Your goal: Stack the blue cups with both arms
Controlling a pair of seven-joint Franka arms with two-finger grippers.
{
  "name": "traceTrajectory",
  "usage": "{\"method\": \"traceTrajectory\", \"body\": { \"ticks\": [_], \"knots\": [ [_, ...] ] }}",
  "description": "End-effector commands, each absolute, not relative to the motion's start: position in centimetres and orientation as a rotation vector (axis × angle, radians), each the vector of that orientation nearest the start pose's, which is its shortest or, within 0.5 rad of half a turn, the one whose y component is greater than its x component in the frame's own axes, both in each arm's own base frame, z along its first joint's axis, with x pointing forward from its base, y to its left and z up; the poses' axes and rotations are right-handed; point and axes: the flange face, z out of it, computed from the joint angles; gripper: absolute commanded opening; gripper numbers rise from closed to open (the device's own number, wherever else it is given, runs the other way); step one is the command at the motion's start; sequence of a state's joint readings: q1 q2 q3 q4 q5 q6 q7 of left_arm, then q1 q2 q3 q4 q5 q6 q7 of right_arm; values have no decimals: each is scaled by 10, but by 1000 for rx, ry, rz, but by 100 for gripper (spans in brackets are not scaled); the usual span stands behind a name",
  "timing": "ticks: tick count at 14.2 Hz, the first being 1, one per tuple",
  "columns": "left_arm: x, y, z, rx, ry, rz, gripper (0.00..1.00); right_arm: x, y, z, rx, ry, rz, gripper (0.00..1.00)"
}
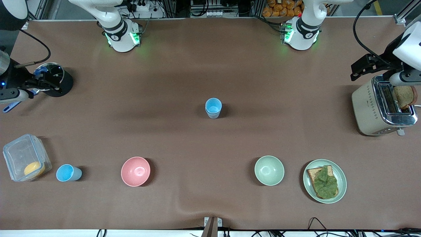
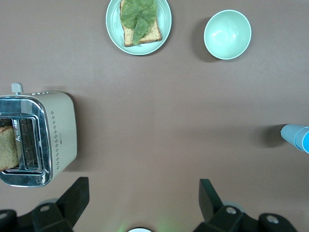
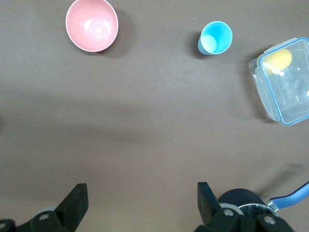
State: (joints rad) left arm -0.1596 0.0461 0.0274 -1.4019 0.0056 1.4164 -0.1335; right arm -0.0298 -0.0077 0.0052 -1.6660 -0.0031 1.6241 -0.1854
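Observation:
Mid-table, a bright sky-blue cup (image 1: 213, 105) sits nested in a pale grey-blue cup (image 1: 213, 115). The stack also shows at the edge of the left wrist view (image 2: 295, 137). Another sky-blue cup (image 1: 68, 173) stands alone near the front camera at the right arm's end, also in the right wrist view (image 3: 216, 38). My left gripper (image 1: 363, 67) (image 2: 142, 195) is open and empty, up over the table beside the toaster. My right gripper (image 1: 41, 81) (image 3: 141, 198) is open and empty, up by a black pot. Both are far from the cups.
A toaster (image 1: 378, 110) holds a bread slice. A plate (image 1: 342, 181) with lettuce on toast, a pale green bowl (image 1: 269, 170) and a pink bowl (image 1: 135, 171) stand near the front camera. A clear box (image 1: 23, 158) holds something yellow. The black pot (image 1: 57, 82) is at the right arm's end.

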Motion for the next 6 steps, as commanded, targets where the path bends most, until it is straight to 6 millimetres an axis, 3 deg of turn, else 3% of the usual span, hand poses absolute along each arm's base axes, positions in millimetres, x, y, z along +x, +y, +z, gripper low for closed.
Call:
{"method": "traceTrajectory", "body": {
  "ticks": [1, 6],
  "knots": [
    [544, -70, 665, -3135, 17, 64, 100, 551, -16, 594, -3128, -240, 55, 100],
    [544, -74, 664, -3142, 11, 66, 100, 551, -17, 593, -3129, -238, 55, 100]
  ]
}}
